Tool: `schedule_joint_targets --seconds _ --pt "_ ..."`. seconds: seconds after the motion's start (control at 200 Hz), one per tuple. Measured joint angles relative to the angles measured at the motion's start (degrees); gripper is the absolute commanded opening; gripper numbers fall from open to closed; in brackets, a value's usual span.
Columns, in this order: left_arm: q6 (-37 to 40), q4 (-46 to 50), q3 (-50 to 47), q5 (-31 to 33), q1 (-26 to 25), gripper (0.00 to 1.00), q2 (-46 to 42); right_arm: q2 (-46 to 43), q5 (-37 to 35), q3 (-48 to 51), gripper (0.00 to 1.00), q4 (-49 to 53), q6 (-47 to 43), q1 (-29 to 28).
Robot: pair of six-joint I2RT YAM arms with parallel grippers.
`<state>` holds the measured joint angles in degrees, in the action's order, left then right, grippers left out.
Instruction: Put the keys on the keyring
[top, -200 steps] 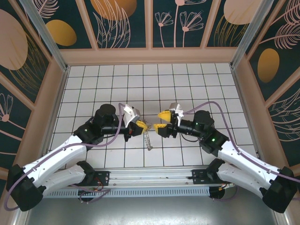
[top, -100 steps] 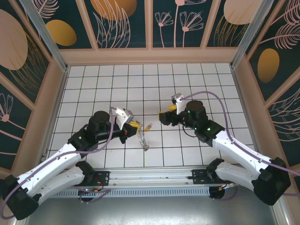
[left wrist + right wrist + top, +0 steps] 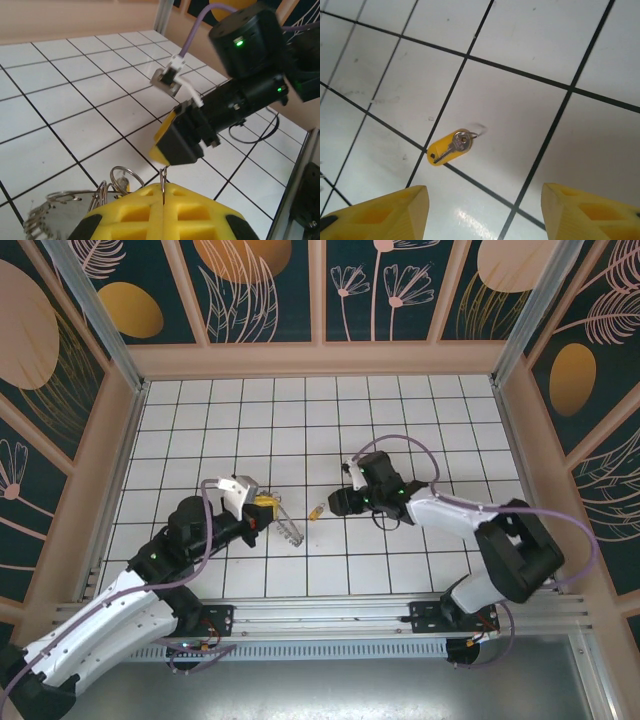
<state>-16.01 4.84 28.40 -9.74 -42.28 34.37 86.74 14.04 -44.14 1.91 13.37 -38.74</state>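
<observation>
Tan walls hemmed the white tiled tabletop on three sides, and bare tiles stretched from both hands to the far wall. The left hand was closed, pinching the long, narrow grey metal keyring, which trailed out from its yellow fingertips. The right hand stood open, holding nothing. The small metal key lay flat on its yellow oval tag on the tiles between the two hands, just ahead of the right hand's spread fingers.

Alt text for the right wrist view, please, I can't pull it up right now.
A small key on a yellow tag lies flat on the white tiled table, across a black grout line. The right end effector is open and empty, its yellow fingertips at the bottom corners.
</observation>
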Motion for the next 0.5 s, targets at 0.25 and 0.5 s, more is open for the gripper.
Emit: schedule_joint_targets --seconds 0.25,0.5 --pt "-0.2 -1.2 -0.4 1.3 0.0 0.00 4.5 8.6 1.5 -6.8 0.62 1.2 -2.6 -1.0" --pt "-0.2 -1.2 -0.5 1.5 0.0 0.00 6.1 14.3 -0.3 -12.1 0.60 5.3 -4.1 -4.3"
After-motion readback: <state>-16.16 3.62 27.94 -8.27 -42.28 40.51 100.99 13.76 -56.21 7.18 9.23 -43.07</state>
